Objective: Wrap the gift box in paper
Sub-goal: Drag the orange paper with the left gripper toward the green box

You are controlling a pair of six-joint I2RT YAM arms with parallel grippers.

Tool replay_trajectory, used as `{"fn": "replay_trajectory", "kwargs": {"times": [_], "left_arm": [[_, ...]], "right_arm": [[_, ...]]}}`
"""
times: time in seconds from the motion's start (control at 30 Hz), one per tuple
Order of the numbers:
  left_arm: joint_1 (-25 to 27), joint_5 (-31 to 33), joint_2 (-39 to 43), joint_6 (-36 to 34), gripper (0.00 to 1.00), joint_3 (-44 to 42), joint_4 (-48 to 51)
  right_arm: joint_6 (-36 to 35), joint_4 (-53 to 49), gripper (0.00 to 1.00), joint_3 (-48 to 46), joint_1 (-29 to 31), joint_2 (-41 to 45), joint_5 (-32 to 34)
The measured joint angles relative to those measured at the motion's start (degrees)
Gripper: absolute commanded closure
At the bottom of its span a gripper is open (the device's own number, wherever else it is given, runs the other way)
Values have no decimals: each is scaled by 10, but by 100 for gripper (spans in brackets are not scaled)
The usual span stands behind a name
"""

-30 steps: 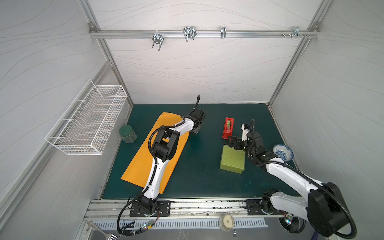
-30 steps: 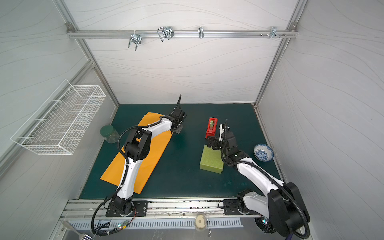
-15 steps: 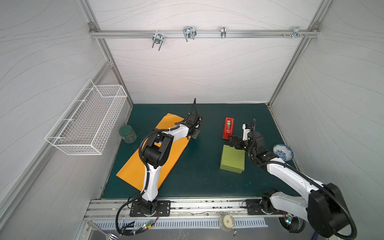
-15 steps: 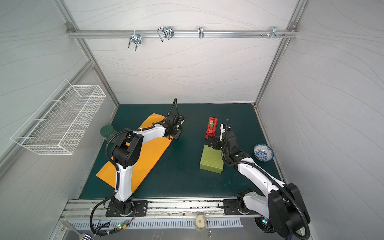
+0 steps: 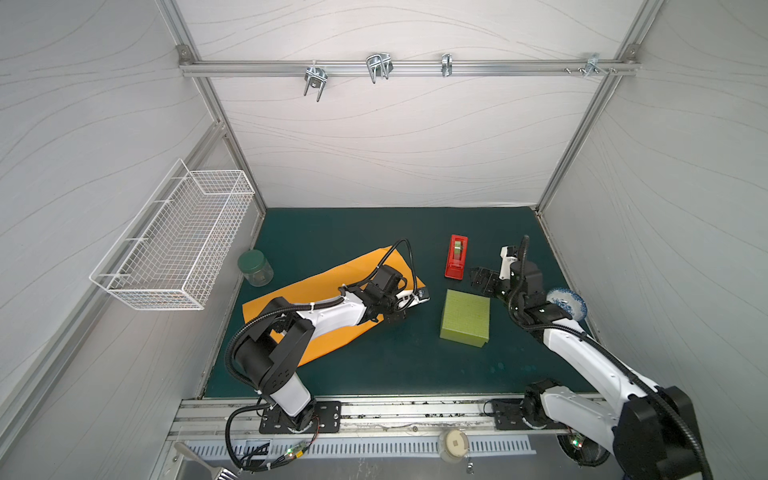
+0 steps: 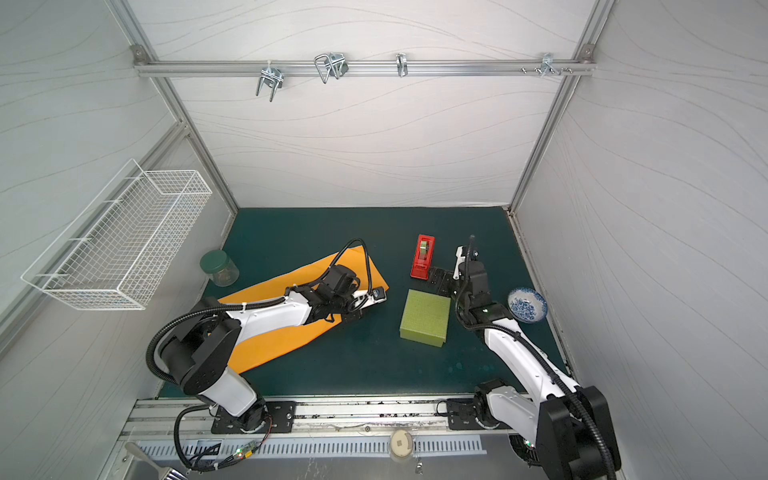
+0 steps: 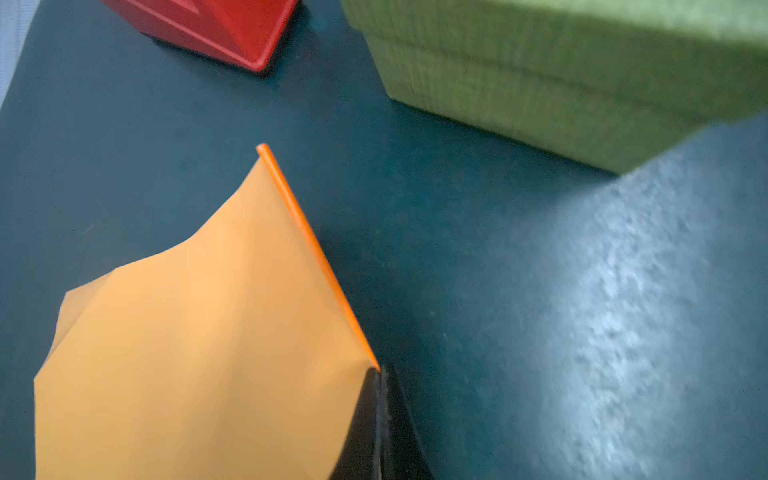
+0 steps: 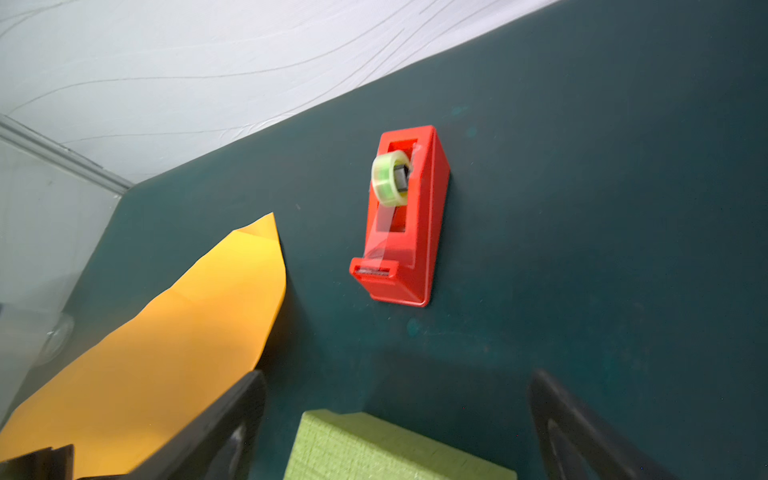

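With the left gripper (image 7: 380,399) pinched tight on the edge of the paper (image 5: 316,282), pull the sheet fast and flat toward the box (image 5: 465,318) at its 3 o'clock, while the right gripper (image 5: 482,281), wide open by the box's 12 o'clock edge, holds nothing.

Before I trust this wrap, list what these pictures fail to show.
Hidden: middle of the paper, under the left arm, both top views.
Blurred and cut by the frame edge: the gift box, left wrist view.
Too small: contents of the jar, top views.
Cut by the frame edge: fingers of the right gripper, right wrist view.
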State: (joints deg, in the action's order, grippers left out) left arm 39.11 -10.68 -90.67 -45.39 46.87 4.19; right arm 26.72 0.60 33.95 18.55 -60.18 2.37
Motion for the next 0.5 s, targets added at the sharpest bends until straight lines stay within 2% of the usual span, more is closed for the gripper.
{"fn": "replay_trajectory", "kwargs": {"times": [0.13, 0.2, 0.4, 0.5], "left_arm": [[22, -1, 43, -73, 100, -41, 2], [51, -1, 45, -106, 100, -49, 2], [110, 0, 27, -130, 100, -53, 8], [113, 10, 37, -117, 79, -67, 19]], "right_arm": [[4, -17, 1, 18, 0, -17, -22], [5, -24, 1, 24, 0, -29, -33], [5, -63, 1, 39, 0, -49, -50], [5, -85, 1, 47, 0, -50, -50]]}}
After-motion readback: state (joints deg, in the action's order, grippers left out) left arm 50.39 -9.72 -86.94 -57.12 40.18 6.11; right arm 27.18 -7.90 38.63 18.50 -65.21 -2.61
